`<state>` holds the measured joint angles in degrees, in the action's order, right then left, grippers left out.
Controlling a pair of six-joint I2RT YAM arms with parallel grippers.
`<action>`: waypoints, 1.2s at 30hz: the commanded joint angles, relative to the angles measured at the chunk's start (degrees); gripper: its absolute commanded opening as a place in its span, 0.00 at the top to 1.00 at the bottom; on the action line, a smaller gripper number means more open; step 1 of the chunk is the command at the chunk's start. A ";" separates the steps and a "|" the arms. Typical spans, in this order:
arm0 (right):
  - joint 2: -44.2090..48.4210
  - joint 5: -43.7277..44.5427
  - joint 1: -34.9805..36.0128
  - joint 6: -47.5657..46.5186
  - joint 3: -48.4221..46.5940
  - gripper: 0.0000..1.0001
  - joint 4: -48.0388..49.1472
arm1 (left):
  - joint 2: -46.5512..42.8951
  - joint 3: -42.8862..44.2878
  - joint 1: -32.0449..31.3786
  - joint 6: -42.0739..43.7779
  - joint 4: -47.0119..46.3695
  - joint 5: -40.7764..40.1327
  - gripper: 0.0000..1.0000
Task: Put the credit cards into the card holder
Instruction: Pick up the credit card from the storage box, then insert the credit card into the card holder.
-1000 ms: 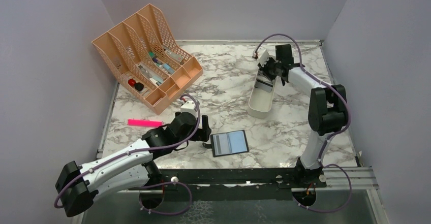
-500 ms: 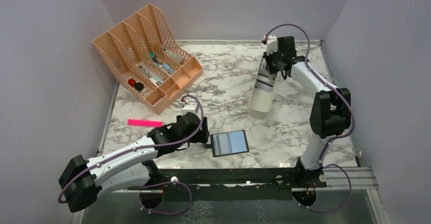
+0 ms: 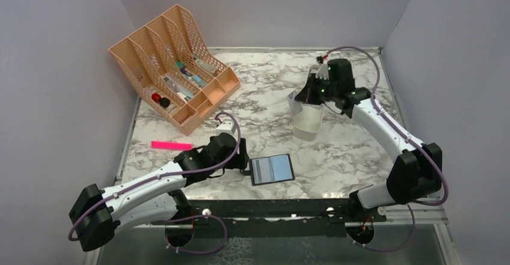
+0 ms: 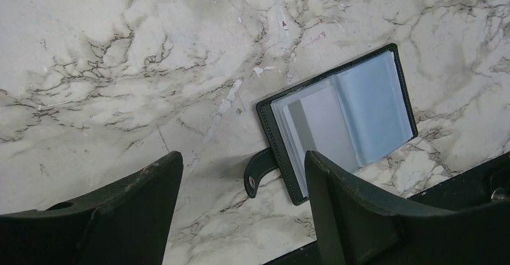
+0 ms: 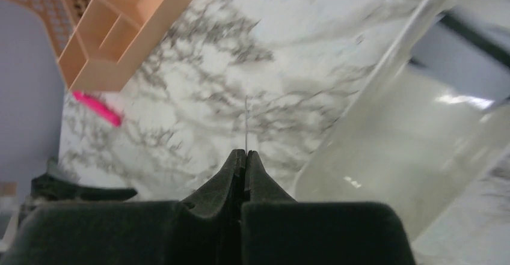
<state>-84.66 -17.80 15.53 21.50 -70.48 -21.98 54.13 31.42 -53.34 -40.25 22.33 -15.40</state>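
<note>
The dark card holder (image 3: 272, 169) lies open on the marble near the front edge, clear sleeves facing up; the left wrist view shows it (image 4: 343, 115) with its snap strap sticking out. My left gripper (image 3: 243, 160) hovers low at its left edge, open (image 4: 240, 163), the strap between the fingers and nothing held. My right gripper (image 3: 299, 97) is above the white tray (image 3: 307, 127), shut (image 5: 245, 152) on a thin credit card (image 5: 246, 121) that I see edge-on, sticking out past the fingertips. Another card, grey with a dark stripe, shows in the tray.
A peach desk organiser (image 3: 174, 67) with small items stands at the back left. A pink marker (image 3: 170, 145) lies left of my left arm. Purple walls close in the table on three sides. A black rail (image 3: 282, 208) runs along the front edge.
My right arm has risen from the tray's far end and moved to the left, with the card in its jaws. The left gripper narrowed slightly and barely moved.
</note>
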 commanded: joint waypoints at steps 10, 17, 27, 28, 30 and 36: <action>12.13 -4.88 13.09 15.81 23.26 0.99 10.57 | -6.04 -5.32 0.06 -0.12 -6.16 7.77 0.35; 16.55 -4.43 20.14 21.21 32.34 0.99 15.02 | -3.95 -9.24 0.08 -1.77 -11.17 11.90 0.68; 12.22 4.39 35.23 25.65 35.50 0.99 21.48 | -7.18 -13.47 0.07 -3.71 -18.40 13.81 1.00; 11.71 5.33 35.95 25.91 35.57 0.99 21.87 | -7.08 -13.42 0.08 -3.65 -18.57 13.61 1.00; 11.37 7.10 36.80 26.34 36.13 0.99 22.81 | -6.90 -13.15 0.08 -3.76 -19.23 13.74 1.00; 14.50 15.27 36.94 26.76 38.49 0.99 21.91 | -7.14 -12.16 0.01 -5.24 -20.11 14.36 0.79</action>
<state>-72.90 -11.14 52.14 47.05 -33.82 -1.45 47.83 17.87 -53.32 -44.05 4.67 -2.37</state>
